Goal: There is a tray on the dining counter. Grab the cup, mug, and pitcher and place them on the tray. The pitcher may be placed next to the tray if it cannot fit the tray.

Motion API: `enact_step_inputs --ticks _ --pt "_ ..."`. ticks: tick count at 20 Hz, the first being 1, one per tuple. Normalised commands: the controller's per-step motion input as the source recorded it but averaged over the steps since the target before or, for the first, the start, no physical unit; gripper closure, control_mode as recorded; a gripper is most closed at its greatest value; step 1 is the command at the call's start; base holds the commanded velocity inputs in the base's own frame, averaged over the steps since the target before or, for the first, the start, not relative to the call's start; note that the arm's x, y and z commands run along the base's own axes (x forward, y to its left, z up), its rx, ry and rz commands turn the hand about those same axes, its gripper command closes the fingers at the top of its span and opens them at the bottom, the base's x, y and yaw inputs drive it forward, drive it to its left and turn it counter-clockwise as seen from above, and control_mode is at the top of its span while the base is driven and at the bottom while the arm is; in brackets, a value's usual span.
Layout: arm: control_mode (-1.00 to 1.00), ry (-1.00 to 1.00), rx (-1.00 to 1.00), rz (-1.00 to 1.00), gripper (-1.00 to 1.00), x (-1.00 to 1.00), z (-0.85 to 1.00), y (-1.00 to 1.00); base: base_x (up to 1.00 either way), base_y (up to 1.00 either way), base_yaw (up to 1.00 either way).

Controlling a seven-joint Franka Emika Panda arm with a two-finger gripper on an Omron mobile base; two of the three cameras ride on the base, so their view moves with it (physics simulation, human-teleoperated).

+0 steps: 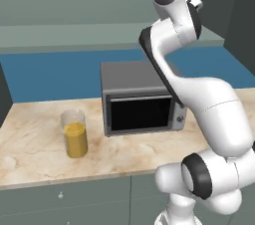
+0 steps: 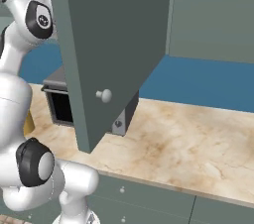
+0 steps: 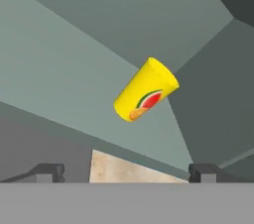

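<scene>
The yellow cup (image 3: 145,90), with a watermelon mark on its side, stands inside a grey-green cabinet and looks tilted in the rolled hand view. My gripper (image 3: 126,172) is open, its two dark fingertips (image 3: 47,171) set wide apart, some way short of the cup with nothing between them. The pitcher (image 1: 74,134), clear glass with orange-yellow liquid in its lower half, stands upright on the narrow marbled counter (image 1: 30,144) left of the microwave. The arm reaches up and to the right above that counter. The tray, the mug and the dining counter are out of view.
A grey microwave (image 1: 142,99) sits on the marbled counter against the blue backsplash (image 1: 50,74). An open cabinet door (image 2: 114,44) with a round knob (image 2: 104,95) hangs over the counter beside the arm. Bare counter (image 2: 188,143) stretches to the right.
</scene>
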Motion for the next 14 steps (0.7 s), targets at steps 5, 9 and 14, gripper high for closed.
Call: enact_step_inputs --ticks 5,9,14 --pt "-1.00 0.00 0.00 0.00 -1.00 0.52 0.08 -0.05 0.00 0.00 0.00" --pt "-1.00 0.00 0.00 0.00 -1.00 0.43 0.00 -0.03 0.00 0.00 0.00" --pt "-1.00 0.00 0.00 0.00 -1.00 0.50 0.00 -0.11 0.00 0.00 0.00"
